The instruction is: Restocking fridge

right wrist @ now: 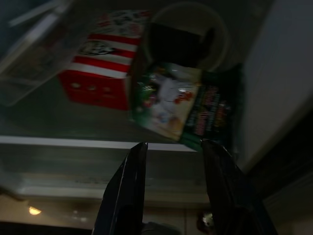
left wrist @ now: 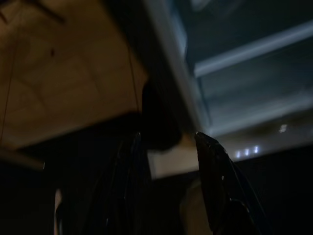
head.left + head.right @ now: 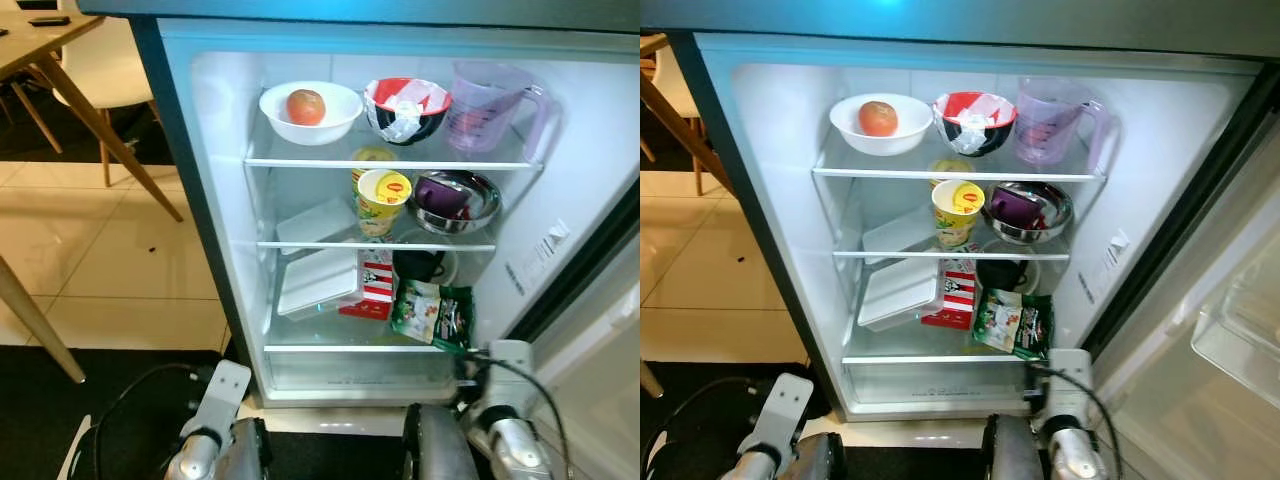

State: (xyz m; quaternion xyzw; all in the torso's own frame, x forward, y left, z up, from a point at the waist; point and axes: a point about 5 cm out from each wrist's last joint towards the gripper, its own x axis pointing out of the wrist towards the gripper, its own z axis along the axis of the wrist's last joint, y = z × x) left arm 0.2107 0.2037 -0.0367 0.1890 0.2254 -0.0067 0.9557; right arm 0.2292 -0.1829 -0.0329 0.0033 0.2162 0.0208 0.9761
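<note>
A tiled floor (image 3: 90, 260) with a table (image 3: 40, 45) and chair (image 3: 100, 70) at the upper left meets an open fridge (image 3: 560, 160) across the frame; at the bottom edge both arms hang low, the left gripper (image 2: 168, 147) parted and empty by the fridge's foot, the right gripper (image 1: 171, 149) parted and empty just before the bottom shelf (image 3: 360, 348). Nearest on that shelf a green packet (image 3: 433, 313) leans at the front lip beside a red-striped box (image 3: 372, 285) and a white container (image 3: 318, 280), so a careless reach would probably knock the packet out. Farther up, a noodle cup (image 3: 384, 198), steel bowl (image 3: 455, 198), apple bowl (image 3: 310, 110), red bowl (image 3: 405, 108) and jug (image 3: 490, 108) crowd the shelves.
</note>
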